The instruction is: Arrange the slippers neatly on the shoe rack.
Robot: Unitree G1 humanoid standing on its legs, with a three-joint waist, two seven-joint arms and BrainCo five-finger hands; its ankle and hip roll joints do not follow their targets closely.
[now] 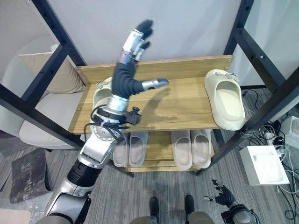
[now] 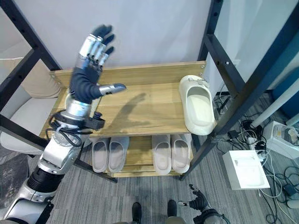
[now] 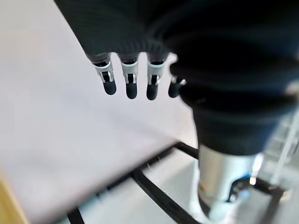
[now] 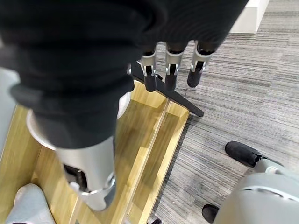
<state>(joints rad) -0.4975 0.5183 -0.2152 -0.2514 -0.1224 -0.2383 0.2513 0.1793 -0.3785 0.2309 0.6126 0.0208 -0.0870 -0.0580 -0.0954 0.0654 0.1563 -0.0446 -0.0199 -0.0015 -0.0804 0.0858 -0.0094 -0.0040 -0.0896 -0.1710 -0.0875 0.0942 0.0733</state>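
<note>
Left hand (image 1: pixel 131 70) raised above shoe rack (image 1: pixel 182 105), fingers spread, empty | one slipper (image 1: pixel 99 95) on top shelf just under its wrist | second slipper (image 1: pixel 226 99) at top shelf's far right end, well apart | right hand (image 1: pixel 224 197) low beside rack, fingers relaxed, empty | two pairs (image 1: pixel 161 148) on lower shelf

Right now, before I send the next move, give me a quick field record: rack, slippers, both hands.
rack: wooden shoe rack with two shelves in a black frame
top shelf: cream slipper at right end; second cream slipper at left end, partly behind the left arm
lower shelf: two pairs of grey slippers side by side
left hand: left hand raised above top shelf, open, holding nothing
right hand: right hand low near the floor, open, holding nothing
</note>
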